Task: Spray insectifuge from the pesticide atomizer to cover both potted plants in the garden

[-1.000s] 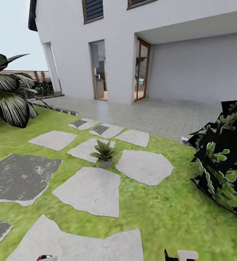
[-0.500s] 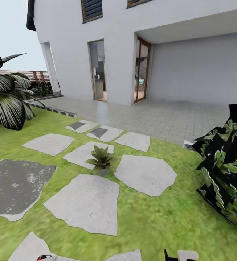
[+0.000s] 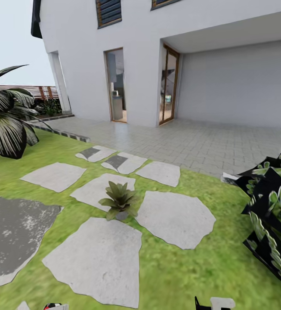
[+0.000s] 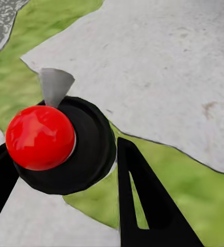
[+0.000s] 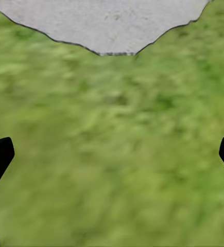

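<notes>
One potted plant (image 3: 119, 200), a low green rosette in a small grey pot, stands between the grey stepping stones (image 3: 99, 254) of the garden lawn (image 3: 192, 271), ahead of me and slightly left. In the left wrist view my left gripper (image 4: 65, 170) is shut on the pesticide atomizer (image 4: 39, 136), a black body with a shiny red round top, its black fingers (image 4: 142, 200) on both sides. A sliver of that atomizer (image 3: 53, 306) shows at the head view's lower edge. My right gripper (image 5: 112, 154) hangs open over grass with nothing in it. The second potted plant is out of view.
A big striped-leaf plant (image 3: 4, 116) grows at the left. A dark leafy bush (image 3: 273, 206) crowds the right side. Beyond the lawn lie a tiled terrace (image 3: 192, 146), the white house with two doorways (image 3: 116, 84), and a brown fence (image 3: 41, 91) far left.
The whole head view has shifted: the camera has moved forward, so the potted plant and stones sit lower and larger. The bush has slid right. The grippers look unchanged.
</notes>
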You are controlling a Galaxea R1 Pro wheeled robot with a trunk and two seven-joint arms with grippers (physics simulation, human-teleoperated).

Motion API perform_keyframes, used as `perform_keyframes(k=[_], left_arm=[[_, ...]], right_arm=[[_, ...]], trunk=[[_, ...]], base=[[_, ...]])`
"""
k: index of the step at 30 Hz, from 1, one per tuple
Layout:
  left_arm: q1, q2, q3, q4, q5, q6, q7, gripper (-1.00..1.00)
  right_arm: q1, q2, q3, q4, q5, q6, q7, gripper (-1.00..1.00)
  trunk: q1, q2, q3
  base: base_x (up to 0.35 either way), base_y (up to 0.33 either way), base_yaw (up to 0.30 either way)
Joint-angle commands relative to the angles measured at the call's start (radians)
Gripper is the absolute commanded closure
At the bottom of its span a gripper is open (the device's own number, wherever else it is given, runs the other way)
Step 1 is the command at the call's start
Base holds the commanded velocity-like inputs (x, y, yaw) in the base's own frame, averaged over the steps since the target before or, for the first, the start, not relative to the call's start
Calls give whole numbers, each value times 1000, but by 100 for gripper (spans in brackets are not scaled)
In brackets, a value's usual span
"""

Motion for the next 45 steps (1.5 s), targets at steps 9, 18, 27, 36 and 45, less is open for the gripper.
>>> perform_keyframes(k=[9, 18, 27, 36, 45], left_arm=[[-1, 0, -2, 1, 6, -3, 0, 100], [-1, 0, -2, 1, 6, -3, 0, 100], [-1, 0, -2, 1, 6, -3, 0, 100], [-1, -1, -13, -1, -3, 1, -7, 100], [-27, 91, -23, -16, -283, 15, -249, 100]], right_arm=[[0, 0, -6, 1, 6, -3, -1, -100], [-1, 0, -6, 1, 7, -3, -1, -100], [-1, 0, -6, 1, 7, -3, -1, -100], [-1, -1, -5, -1, 7, 1, -1, -100], [-2, -8, 189, -198, 247, 6, 23, -100]], trunk=[[0, 0, -1], [0, 0, -1], [0, 0, -1], [0, 0, -1], [0, 0, -1]], base=[[340, 0, 0], [339, 0, 0], [339, 0, 0], [174, 0, 0], [1, 0, 0]])
